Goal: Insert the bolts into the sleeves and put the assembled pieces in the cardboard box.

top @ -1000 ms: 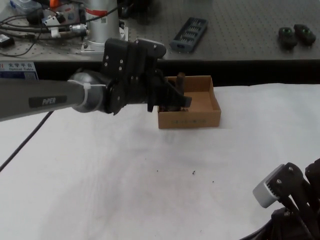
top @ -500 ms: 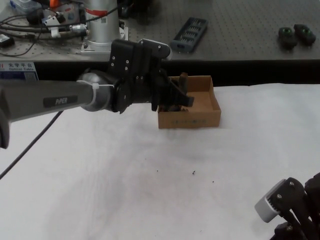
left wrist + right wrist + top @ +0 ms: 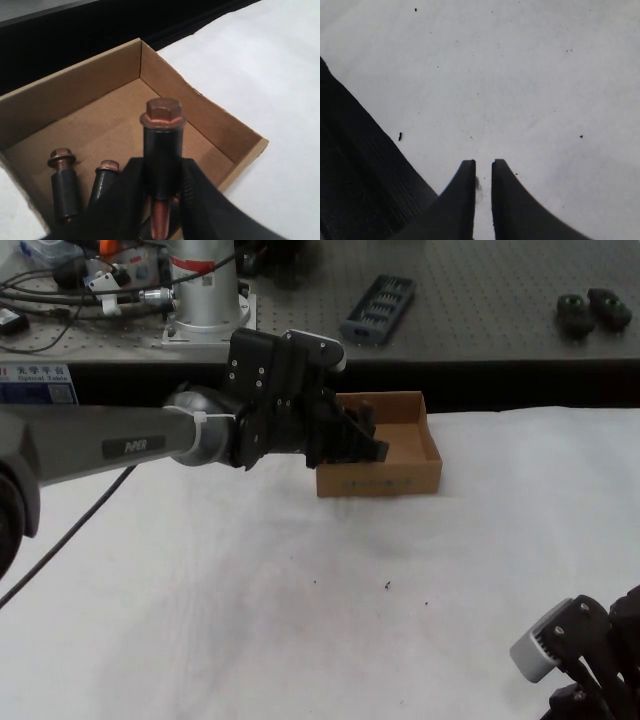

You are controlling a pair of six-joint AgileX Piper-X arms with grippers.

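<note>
The left gripper (image 3: 159, 186) has its jaws clamped on the dark sleeve (image 3: 160, 150) of an assembled piece, gripped low on the sleeve. The copper bolt (image 3: 162, 113) stands upright through it, with the head on top and the threaded end showing below between the fingers. Over the past second the high view shows this arm pushing forward over the near left corner of the cardboard box (image 3: 90, 67) and sinking. The bolt head, which stood above the box's far wall, now sits lower against it. The piece therefore hangs inside the box's outline, above the floor, near at least three finished pieces (image 3: 64, 181) that already lie there. This looks like the last stretch of a placing step, and what likely remains is to lower a little more and let go without knocking the others. The right gripper (image 3: 483, 172) has its jaws drawn nearly together on nothing, above the white cloth (image 3: 530, 75). In the high view its arm has slipped back toward the near right corner, well apart from the box.
</note>
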